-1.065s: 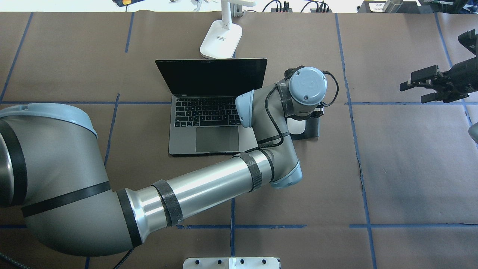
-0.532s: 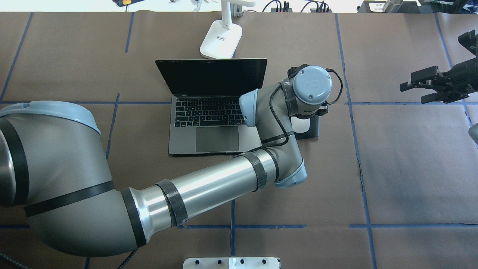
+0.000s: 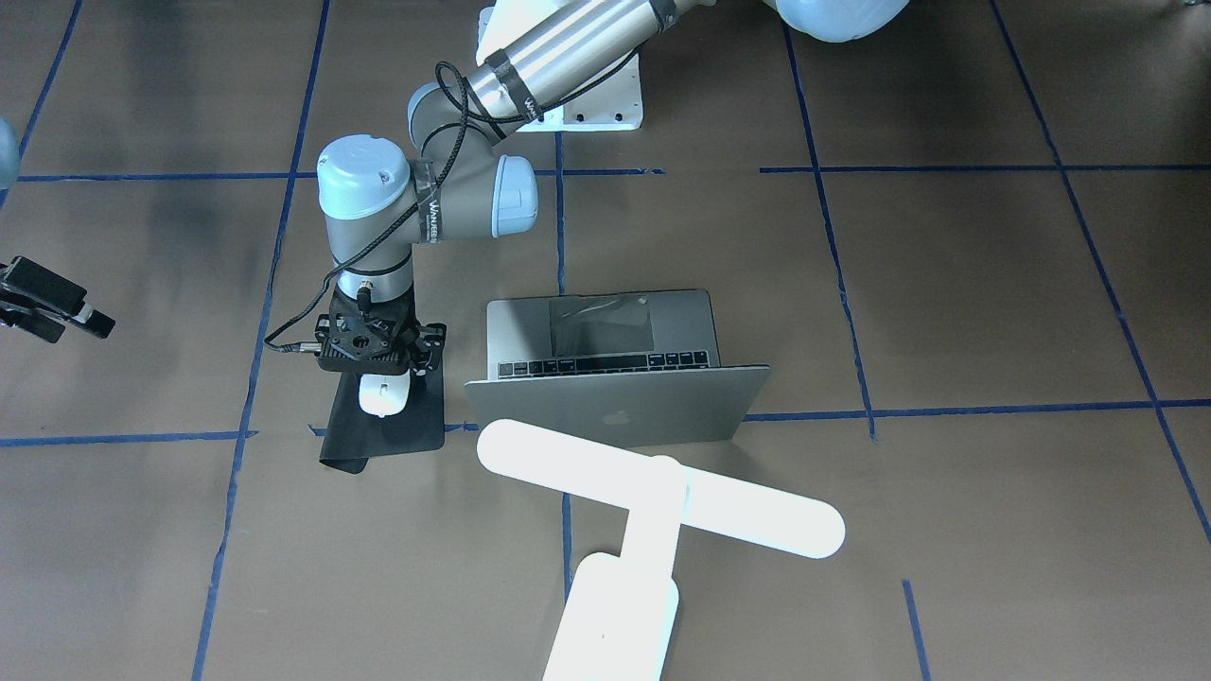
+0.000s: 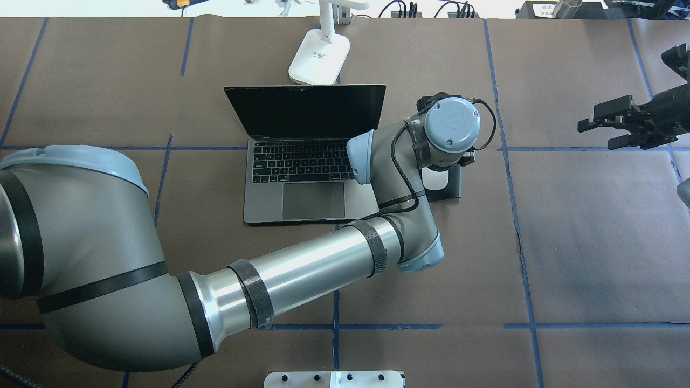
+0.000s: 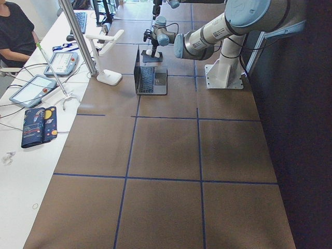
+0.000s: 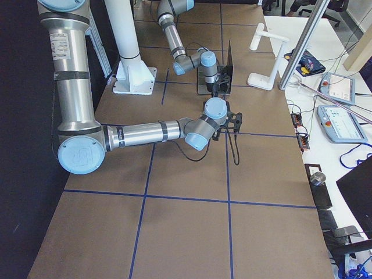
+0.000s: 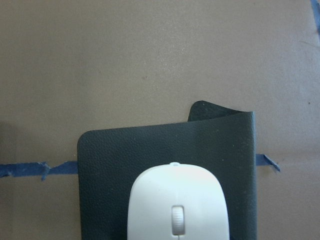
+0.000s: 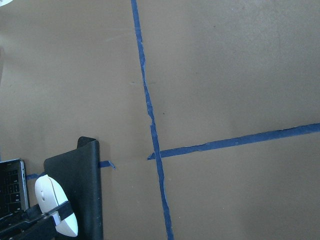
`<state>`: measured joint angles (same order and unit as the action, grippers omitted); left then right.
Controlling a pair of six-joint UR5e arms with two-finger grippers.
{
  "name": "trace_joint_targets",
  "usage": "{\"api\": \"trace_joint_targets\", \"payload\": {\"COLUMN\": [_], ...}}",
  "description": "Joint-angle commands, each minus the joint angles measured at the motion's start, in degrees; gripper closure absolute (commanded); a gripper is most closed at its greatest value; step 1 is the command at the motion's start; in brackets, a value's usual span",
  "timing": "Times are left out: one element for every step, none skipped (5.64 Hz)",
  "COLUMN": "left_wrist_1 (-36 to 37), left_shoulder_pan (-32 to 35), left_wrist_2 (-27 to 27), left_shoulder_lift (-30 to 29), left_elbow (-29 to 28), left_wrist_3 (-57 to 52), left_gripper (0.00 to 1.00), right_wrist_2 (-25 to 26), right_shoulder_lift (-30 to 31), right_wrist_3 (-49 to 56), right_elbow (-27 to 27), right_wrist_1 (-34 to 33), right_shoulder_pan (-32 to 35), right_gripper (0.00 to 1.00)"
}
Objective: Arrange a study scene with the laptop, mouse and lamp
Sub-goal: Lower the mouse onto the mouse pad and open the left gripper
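Left gripper (image 3: 377, 373) hangs directly over the robot-side end of the small white oval mouse (image 3: 383, 397), long axis running away from robot, on flat black mat (image 3: 423, 426) beside open space-grey metal laptop (image 3: 615, 405); jaw closure indeterminate.

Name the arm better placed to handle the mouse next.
Left. The left claw has the mouse between its fingers at the black mat, while the right claw is open and far off to the side.
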<state>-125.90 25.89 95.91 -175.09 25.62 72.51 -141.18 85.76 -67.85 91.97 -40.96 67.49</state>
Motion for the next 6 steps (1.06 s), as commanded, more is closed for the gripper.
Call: {"api": "trace_joint_targets", "payload": {"left_wrist_1": [0.0, 0.0, -0.1, -0.1, -0.1, -0.1], "left_shoulder_pan": [-0.3, -0.3, -0.3, -0.3, -0.3, -0.2], "left_wrist_2": [0.0, 0.0, 0.0, 0.0, 0.0, -0.1], "left_shoulder_lift": [-0.1, -0.1, -0.1, -0.1, 0.0, 0.0], "left_elbow": [-0.2, -0.2, -0.2, -0.2, -0.2, -0.2], "left_wrist_3": [0.0, 0.0, 0.0, 0.0, 0.0, 0.0], "left_gripper": [0.45, 0.42, 0.4, 0.35, 0.08, 0.07], "right_wrist_2": [-0.3, -0.4, -0.5, -0.5, -0.5, -0.5], "right_shoulder_lift": [-0.2, -0.1, -0.1, -0.1, -0.1, -0.2], "right_wrist_3": [0.0, 0.0, -0.1, -0.1, -0.1, 0.0], "right_elbow": [0.1, 0.3, 0.4, 0.3, 0.3, 0.2], "right_wrist_1": [0.0, 0.0, -0.1, 0.0, 0.0, 0.0], "right_shoulder_pan": [0.1, 0.1, 0.1, 0.1, 0.1, 0.1], "right_gripper": [0.0, 0.0, 0.0, 0.0, 0.0, 0.0]}}
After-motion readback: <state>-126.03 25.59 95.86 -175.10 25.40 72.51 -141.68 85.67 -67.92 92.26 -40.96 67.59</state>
